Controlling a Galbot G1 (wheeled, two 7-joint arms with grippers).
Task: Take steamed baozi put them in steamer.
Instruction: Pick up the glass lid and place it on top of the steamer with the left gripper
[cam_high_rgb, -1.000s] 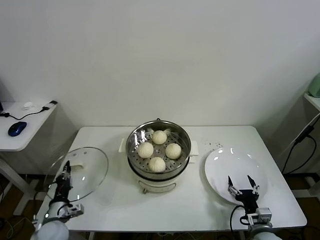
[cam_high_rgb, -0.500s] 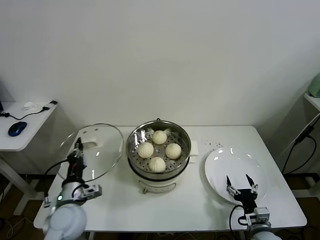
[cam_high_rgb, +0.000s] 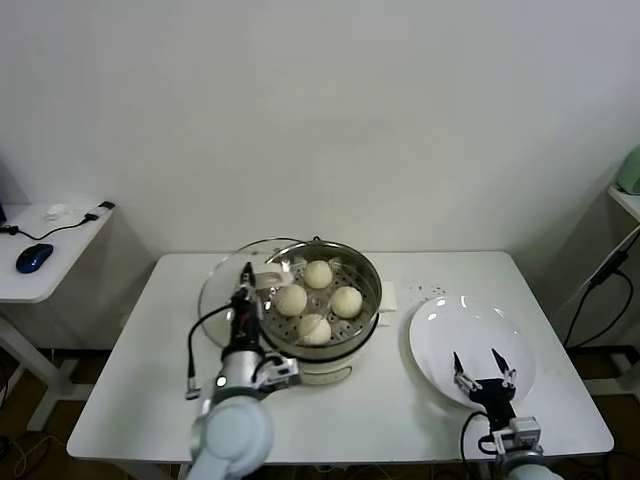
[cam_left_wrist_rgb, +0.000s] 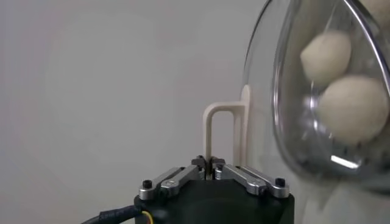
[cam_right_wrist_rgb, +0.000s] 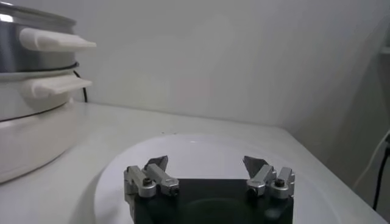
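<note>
The steamer (cam_high_rgb: 318, 305), a shiny steel pot on a cream-white base, stands at the middle of the white table (cam_high_rgb: 150, 400), and all 4 steamed baozi (cam_high_rgb: 314, 328) already lie on its perforated tray, 1 toward the wall, 2 side by side in the middle and 1 nearest the robot. The left gripper (cam_high_rgb: 245, 287) hangs just beside the pot's left rim with its jaws clamped tight on the white handle (cam_left_wrist_rgb: 220, 135) of the glass lid (cam_high_rgb: 225, 285), which it holds roughly level above the left side of the steamer and off the table. In the left wrist view the handle's loop rises straight out of the pinched fingers (cam_left_wrist_rgb: 234, 174), and 2 of the buns show blurred through the lid's curved glass. The right gripper (cam_high_rgb: 482, 368) sits low at the near right of the table, over the white plate (cam_high_rgb: 450, 325), its jaws spread wide with nothing between them. In the right wrist view the plate's bare surface lies under the 2 parted fingertips, and the steamer's side handle (cam_right_wrist_rgb: 55, 40) juts out well off to one side.
</note>
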